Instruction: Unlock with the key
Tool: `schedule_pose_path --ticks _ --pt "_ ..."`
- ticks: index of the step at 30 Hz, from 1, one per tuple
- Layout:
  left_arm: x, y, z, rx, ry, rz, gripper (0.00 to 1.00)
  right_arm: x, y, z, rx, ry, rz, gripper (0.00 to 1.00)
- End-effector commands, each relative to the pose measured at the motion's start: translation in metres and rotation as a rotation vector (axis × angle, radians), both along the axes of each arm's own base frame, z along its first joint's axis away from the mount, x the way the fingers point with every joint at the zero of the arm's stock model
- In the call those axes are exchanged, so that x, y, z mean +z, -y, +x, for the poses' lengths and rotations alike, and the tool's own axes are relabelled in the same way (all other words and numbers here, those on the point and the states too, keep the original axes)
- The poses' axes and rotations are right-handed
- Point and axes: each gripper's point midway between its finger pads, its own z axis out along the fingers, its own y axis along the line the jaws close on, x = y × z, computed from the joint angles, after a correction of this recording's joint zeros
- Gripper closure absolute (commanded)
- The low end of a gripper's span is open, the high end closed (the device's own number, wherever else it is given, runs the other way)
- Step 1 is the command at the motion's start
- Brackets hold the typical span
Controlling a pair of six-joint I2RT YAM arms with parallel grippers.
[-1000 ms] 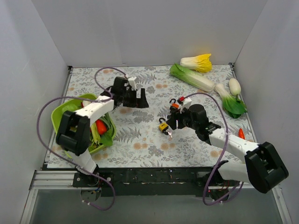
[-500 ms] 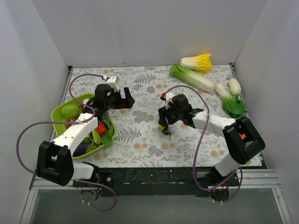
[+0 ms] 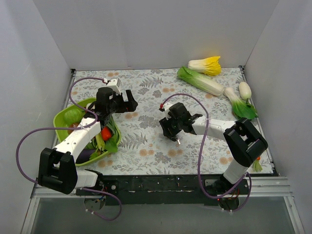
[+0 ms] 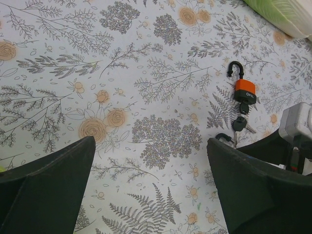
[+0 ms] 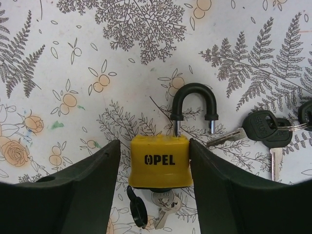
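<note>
On the floral tabletop (image 3: 146, 146), the left tool (image 4: 150, 146) is spread wide. The right tool (image 5: 154, 146) is spread astride the yellow padlock (image 5: 159, 163). Only the left wrist view shows the orange padlock (image 4: 245, 91). The keys (image 5: 265, 127), silver with black heads, lie just right of the right tool.

In the top view the right claw (image 3: 171, 132) covers the yellow padlock (image 5: 159, 161) entirely, and what lies in the green basket (image 3: 58, 119) is partly under the left arm. In the right wrist view the key bunch (image 5: 267, 127) runs off the right edge, its ring cut short, and a second key (image 5: 165, 204) below the padlock's base is half lost in shadow. In the left wrist view only the black shackle (image 4: 222, 138) of the yellow padlock shows, its lock body hidden behind dark shapes at lower right, and a pale green vegetable (image 4: 285, 12) is clipped by the top right corner.
</note>
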Motion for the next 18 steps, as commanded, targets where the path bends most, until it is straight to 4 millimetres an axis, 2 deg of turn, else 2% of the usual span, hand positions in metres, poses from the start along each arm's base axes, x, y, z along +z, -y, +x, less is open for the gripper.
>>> schedule_pose_path --ticks 1,4,5,8,12,13,15,16,18 --pt "0.015 -0.002 0.001 0.001 0.045 -0.017 0.02 0.006 0.003 0.010 -0.029 0.057 -0.064 0.37" --pt "0.017 -0.002 0.000 0.002 0.051 -0.018 0.02 -0.001 0.007 0.007 -0.039 0.045 -0.090 0.42" --pt "0.017 -0.002 0.000 0.004 0.054 -0.018 0.02 -0.003 0.007 0.007 -0.053 0.037 -0.092 0.50" --pt "0.020 -0.003 0.000 0.006 0.062 -0.018 0.02 -0.002 0.004 0.011 -0.100 0.029 -0.079 0.62" --pt "0.020 -0.004 0.000 0.009 0.063 -0.015 0.02 0.011 -0.013 0.033 -0.183 0.046 -0.020 0.70" --pt "0.020 -0.004 0.000 0.011 0.064 -0.014 0.02 0.023 -0.021 0.046 -0.209 0.078 0.001 0.71" --pt "0.019 -0.005 0.000 0.016 0.061 -0.011 0.02 0.022 -0.028 0.058 -0.244 0.077 0.003 0.72" --pt "0.018 -0.006 0.001 0.019 0.059 -0.009 0.02 0.032 -0.035 0.071 -0.265 0.104 0.019 0.72" --pt "0.017 -0.006 0.001 0.020 0.056 -0.008 0.02 0.025 -0.039 0.081 -0.289 0.096 0.001 0.73"
